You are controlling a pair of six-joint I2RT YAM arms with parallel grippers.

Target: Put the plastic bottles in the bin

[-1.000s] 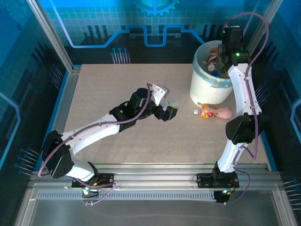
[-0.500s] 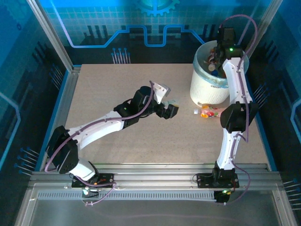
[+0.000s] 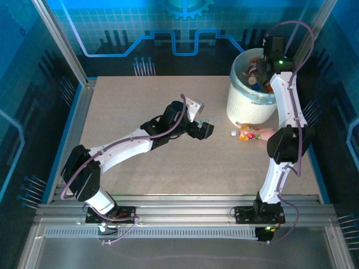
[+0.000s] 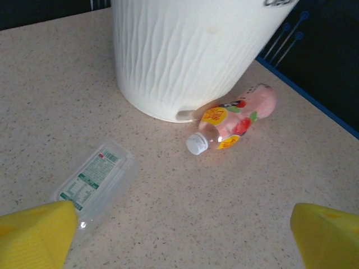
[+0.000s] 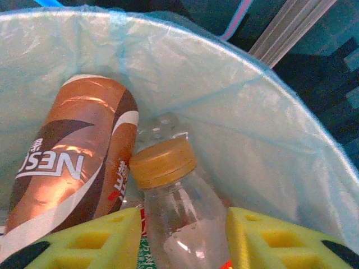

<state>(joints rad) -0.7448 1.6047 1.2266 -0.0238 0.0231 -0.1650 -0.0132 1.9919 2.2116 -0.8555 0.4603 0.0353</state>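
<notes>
Shifted slightly toward the bin point(image 3: 251, 103), the left gripper point(image 3: 204, 131) hangs wide open over a flattened clear bottle point(image 4: 95, 179).
Pink bottle point(image 4: 240, 114) lies beside the bin's foot; right gripper point(image 5: 184, 217) flanks a gold-capped bottle point(image 5: 164, 162) inside it, grip unclear.

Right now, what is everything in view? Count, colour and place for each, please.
table: one, beige speckled, under everything.
bin: one, white with light-blue liner, far right of the table.
pink bottle: one, pink with white cap, lying by the bin's foot.
clear bottle: one, clear with white-green label, lying left of the pink bottle.
brown bottle: one, brown and white, in the bin.
gold-cap bottle: one, clear with gold cap, beside the brown bottle.
left claw: one, yellow fingers, open, near the clear bottle.
right claw: one, yellow fingers either side of the gold-cap bottle; grip unclear.
</notes>
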